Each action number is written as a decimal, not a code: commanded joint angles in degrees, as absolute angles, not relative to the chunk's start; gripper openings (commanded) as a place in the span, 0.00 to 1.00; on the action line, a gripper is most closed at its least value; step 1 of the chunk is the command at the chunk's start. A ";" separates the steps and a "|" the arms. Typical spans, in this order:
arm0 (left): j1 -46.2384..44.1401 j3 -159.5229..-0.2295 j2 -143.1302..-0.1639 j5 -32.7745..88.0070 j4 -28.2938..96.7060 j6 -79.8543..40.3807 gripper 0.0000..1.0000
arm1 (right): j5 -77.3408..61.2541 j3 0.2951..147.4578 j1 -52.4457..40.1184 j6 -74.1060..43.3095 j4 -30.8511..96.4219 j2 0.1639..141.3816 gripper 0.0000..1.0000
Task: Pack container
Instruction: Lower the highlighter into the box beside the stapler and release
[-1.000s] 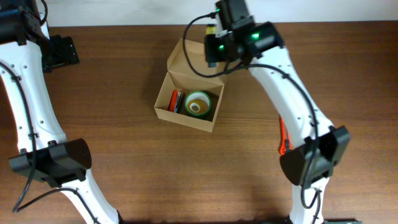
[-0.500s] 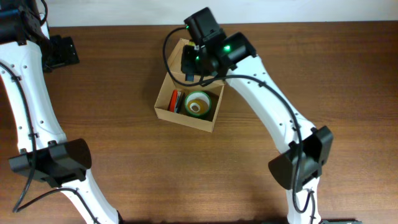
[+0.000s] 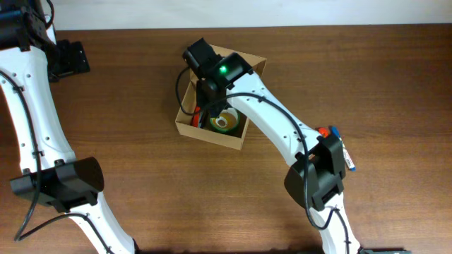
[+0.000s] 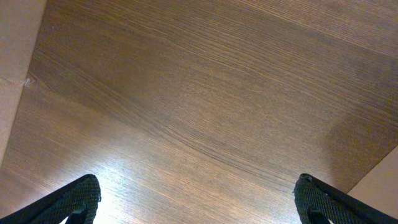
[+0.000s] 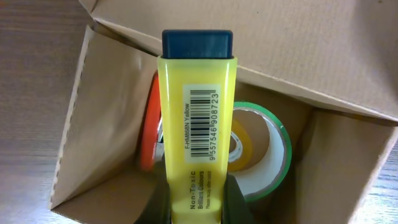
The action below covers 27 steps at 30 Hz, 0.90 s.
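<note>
The tan cardboard container (image 3: 212,137) stands open at the table's middle back, its flap lid (image 3: 251,65) raised behind. Inside lie a green tape roll (image 3: 224,121) and an orange roll (image 3: 200,115). My right gripper (image 3: 206,88) is over the box's left back part. It is shut on a yellow highlighter (image 5: 196,118) with a dark blue cap, pointing into the box (image 5: 74,143) above the orange roll (image 5: 148,130) and green roll (image 5: 277,155). My left gripper (image 3: 67,60) is at the far left back, open and empty (image 4: 199,202) over bare wood.
A few pens (image 3: 346,156) lie on the table at the right, partly hidden by my right arm's base (image 3: 314,180). My left arm's base (image 3: 60,185) stands at the front left.
My right gripper has swung left from beyond the box's back right corner to over the box's left part, with the highlighter. The lid flap and pens now show. The left arm has not moved.
</note>
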State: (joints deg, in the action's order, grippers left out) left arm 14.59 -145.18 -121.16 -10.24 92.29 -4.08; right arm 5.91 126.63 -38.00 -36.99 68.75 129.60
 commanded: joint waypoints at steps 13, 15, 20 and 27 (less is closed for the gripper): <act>14.79 -145.86 -120.09 -9.85 92.18 -3.55 0.99 | 1.37 127.94 -38.65 -44.69 62.35 130.93 0.04; 14.79 -145.86 -120.09 -9.85 92.18 -3.55 0.99 | 0.16 127.94 -38.68 -45.82 62.22 131.20 0.04; 14.79 -145.86 -120.09 -9.85 92.18 -3.57 0.99 | -2.96 127.94 -38.85 -47.59 61.89 132.18 0.04; 14.79 -145.86 -120.09 -9.85 92.18 -3.55 0.99 | -4.56 127.94 -39.90 -48.82 62.35 133.51 0.04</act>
